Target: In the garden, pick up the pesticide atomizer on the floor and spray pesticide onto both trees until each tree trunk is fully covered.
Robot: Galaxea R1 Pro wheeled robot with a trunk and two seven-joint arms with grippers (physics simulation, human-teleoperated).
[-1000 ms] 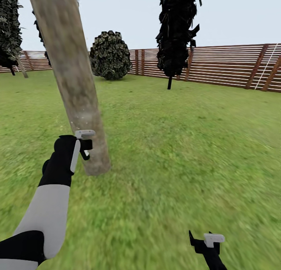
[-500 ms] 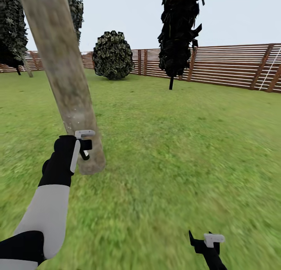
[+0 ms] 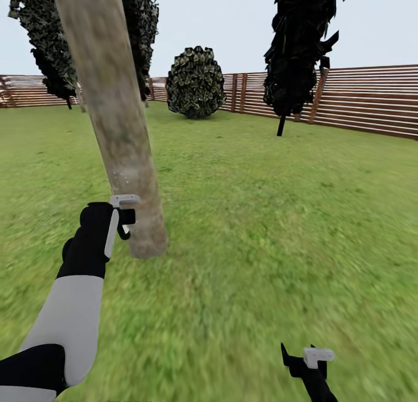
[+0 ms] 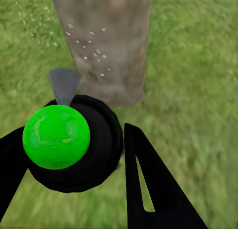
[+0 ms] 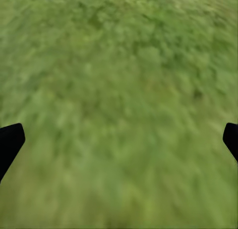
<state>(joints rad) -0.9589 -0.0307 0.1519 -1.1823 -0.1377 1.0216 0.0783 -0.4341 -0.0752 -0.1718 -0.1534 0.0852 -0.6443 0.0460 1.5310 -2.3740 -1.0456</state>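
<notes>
Spraying of one tree trunk (image 3: 119, 141) appears to be under way. The pesticide atomizer (image 4: 67, 140) is off the lawn (image 3: 278, 216) and clamped in the left tool (image 4: 74, 174), its dark fingers closed against the black body on either side, green cap toward the wrist camera. White droplets speckle the pale mottled bark just ahead of the grey nozzle. Judged from these views, coverage is partial: the specks sit low on the trunk, near its base, and the upper bark looks bare. No second thick trunk can be identified, so that tree is presumably still to be treated.

The left arm is raised and extended forward, holding the left tool level and just beside the lower trunk. The right tool (image 3: 305, 358) hangs low by the robot's right side, fingers spread wide over grass and holding nothing. Dark cypresses (image 3: 299, 48) and a slatted fence (image 3: 366, 100) stand well apart behind.
</notes>
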